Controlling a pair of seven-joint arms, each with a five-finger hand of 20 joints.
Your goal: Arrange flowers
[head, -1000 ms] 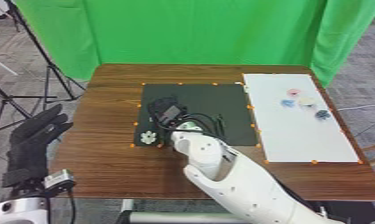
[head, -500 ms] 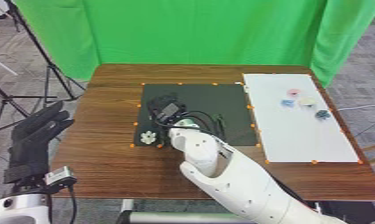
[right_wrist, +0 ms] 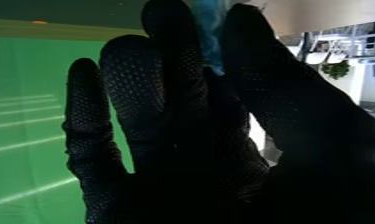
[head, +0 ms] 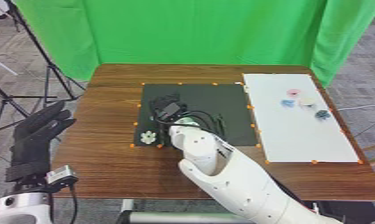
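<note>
You have the right hand (head: 170, 109) over the dark mat (head: 228, 95), left of the middle of the head view. In the right wrist view its long fingers are nearly straight, with the thumb drawn in close, and a pale blue flower (right_wrist: 208, 35) appears pinched between thumb and fingers. The step looks to be placing that bloom on the mat. Lower it until it meets the backing, then part thumb and fingers just enough to let go, and lift straight away so the glove doesn't drag it. Mind the white flower (head: 149, 137) at the mat's lower left corner; a low wrist or the black cables (head: 199, 121) could nudge it. The petals look light and may cling to the fabric.

Your left hand (head: 34, 142) waits at the left of the frame, its fingers loosely extended and holding nothing.

The surface (head: 112, 110) is brown wood. On the white sheet (head: 299, 142) at the right lie a pink flower (head: 294, 93), a blue flower (head: 287, 103), a cream flower (head: 308, 102) and a dark teal flower (head: 322, 114), so more placing seems due. Orange markers edge mat and sheet. Behind hangs a green curtain (head: 201, 37); black stands (head: 52, 65) rise on gray carpet at the left.
</note>
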